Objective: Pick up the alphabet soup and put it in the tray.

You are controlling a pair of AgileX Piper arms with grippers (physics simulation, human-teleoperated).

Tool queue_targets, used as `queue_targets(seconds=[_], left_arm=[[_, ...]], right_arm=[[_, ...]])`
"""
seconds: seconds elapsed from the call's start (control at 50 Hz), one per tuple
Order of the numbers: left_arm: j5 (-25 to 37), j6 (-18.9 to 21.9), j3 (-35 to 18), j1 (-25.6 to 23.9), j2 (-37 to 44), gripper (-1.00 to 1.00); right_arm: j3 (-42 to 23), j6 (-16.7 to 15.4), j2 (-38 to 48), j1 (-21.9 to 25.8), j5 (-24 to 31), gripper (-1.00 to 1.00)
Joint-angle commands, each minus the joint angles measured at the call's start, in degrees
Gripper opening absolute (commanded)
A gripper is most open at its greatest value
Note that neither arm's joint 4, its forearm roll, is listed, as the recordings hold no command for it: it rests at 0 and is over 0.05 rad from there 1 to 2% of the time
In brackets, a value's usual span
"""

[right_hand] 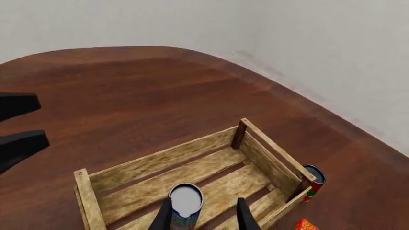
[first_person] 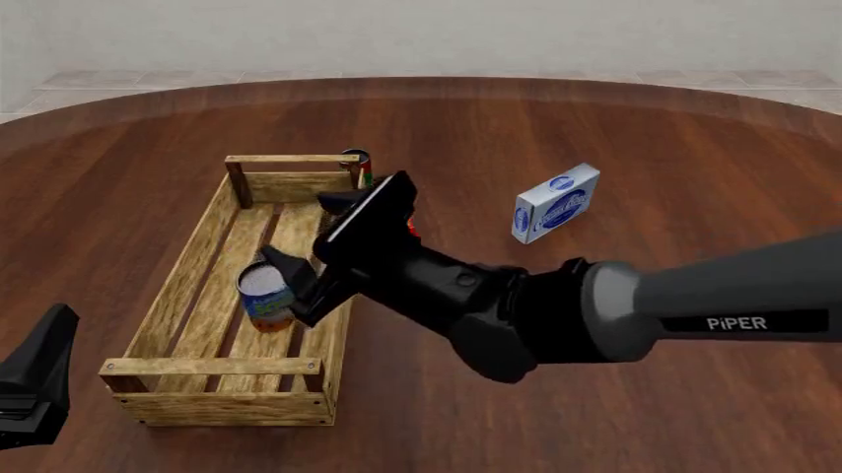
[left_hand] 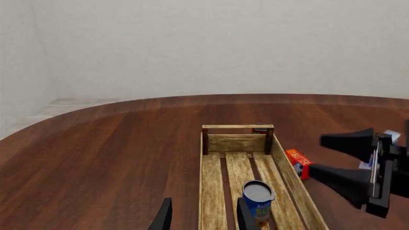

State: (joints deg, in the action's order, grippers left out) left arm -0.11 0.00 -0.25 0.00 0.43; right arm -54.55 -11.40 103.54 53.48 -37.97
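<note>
The alphabet soup (first_person: 267,293), a blue-labelled can with a grey top, stands upright on the slats inside the tray (first_person: 169,296), a light-wood crate. My right gripper (first_person: 300,229) hangs over the tray, open. In the right wrist view the alphabet soup (right_hand: 185,200) sits between its fingers (right_hand: 244,214), close to one and apart from the other. My left gripper (left_hand: 203,218) is open and holds nothing. It stays near the table's front left edge (first_person: 39,379). The left wrist view shows the can (left_hand: 258,197) in the tray (left_hand: 212,191).
A dark red-and-green can (first_person: 358,161) stands just outside the tray's far right corner. A small red box (left_hand: 298,163) lies beside the tray's right wall. A white-and-blue box (first_person: 555,203) stands farther right on the wood table.
</note>
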Motion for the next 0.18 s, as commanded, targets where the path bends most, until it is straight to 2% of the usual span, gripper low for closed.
queue_targets(seconds=[0.02,0.18], left_arm=[[0.0,0.0,0.0,0.0,0.0,1.00],[0.0,0.0,0.0,0.0,0.0,1.00]], right_arm=[[2.3,-0.2,-2.7,-0.5,-0.6,1.00],[4.3,0.0,-4.1,-0.6,-1.5,1.00]])
